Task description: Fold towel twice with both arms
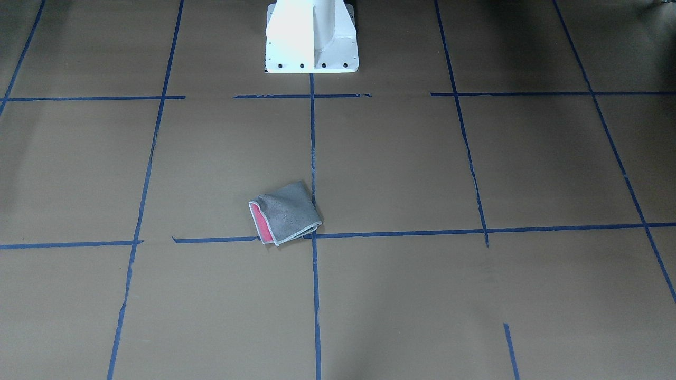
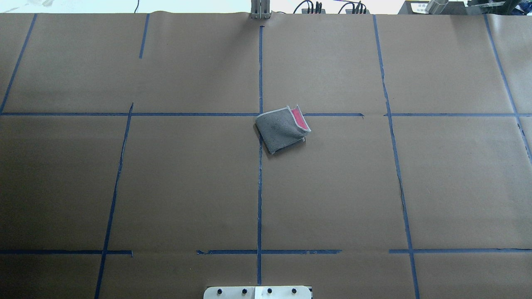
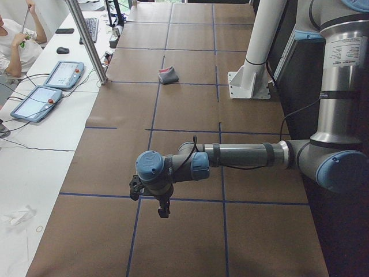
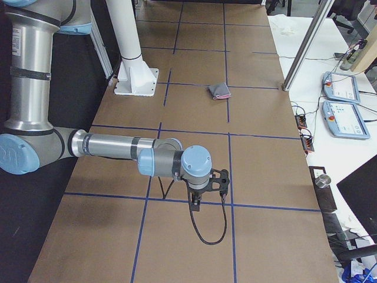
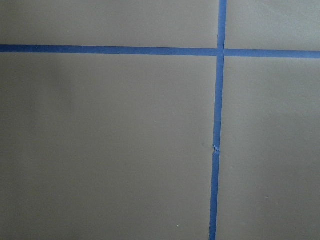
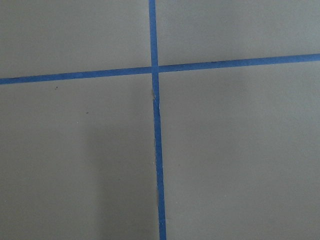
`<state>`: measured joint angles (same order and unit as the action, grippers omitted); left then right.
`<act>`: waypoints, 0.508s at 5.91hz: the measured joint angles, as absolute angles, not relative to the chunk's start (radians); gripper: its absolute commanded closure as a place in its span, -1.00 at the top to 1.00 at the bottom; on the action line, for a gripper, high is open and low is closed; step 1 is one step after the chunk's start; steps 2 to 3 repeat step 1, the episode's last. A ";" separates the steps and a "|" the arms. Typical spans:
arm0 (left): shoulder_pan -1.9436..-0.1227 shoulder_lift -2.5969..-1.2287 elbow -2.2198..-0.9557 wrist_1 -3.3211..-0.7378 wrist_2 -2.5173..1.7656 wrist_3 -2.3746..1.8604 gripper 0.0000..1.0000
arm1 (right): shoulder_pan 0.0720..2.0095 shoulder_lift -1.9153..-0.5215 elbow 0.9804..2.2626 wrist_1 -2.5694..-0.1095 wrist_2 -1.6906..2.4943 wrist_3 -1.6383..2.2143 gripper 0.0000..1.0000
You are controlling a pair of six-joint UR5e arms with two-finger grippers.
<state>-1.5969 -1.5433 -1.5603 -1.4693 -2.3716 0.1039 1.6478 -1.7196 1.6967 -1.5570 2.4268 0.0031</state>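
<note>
Brown paper covers the bench (image 2: pixel 166 187), gridded with blue tape (image 2: pixel 259 199). Only your side views catch the arms. The left arm (image 3: pixel 242 156) stretches low over the bench's left end with its left tool (image 3: pixel 163 208) pointing down, and you cannot tell whether that tool is parted or closed. The towel (image 2: pixel 282 132) lies folded at the centre tape crossing, well apart from the pedestal (image 1: pixel 311 37). Its grey face is up and it sits skewed to the grid, with no clear long axis. Its pink strip and pale border open toward the robot's right. The right tool (image 4: pixel 196 204) hangs over the right end, its state just as unreadable. Both wrist views give you only paper and tape. Pendants (image 4: pixel 346 119) rest on a white side desk.
</note>
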 measured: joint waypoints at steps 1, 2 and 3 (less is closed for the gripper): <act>-1.597 -1.543 -1.560 -1.469 -2.372 0.104 1.00 | 1.648 -1.720 1.697 -1.557 2.427 0.003 1.00; -1.597 -1.543 -1.560 -1.469 -2.372 0.104 1.00 | 1.648 -1.720 1.697 -1.557 2.427 0.003 1.00; -1.597 -1.543 -1.560 -1.469 -2.372 0.104 1.00 | 1.648 -1.720 1.697 -1.557 2.427 0.003 1.00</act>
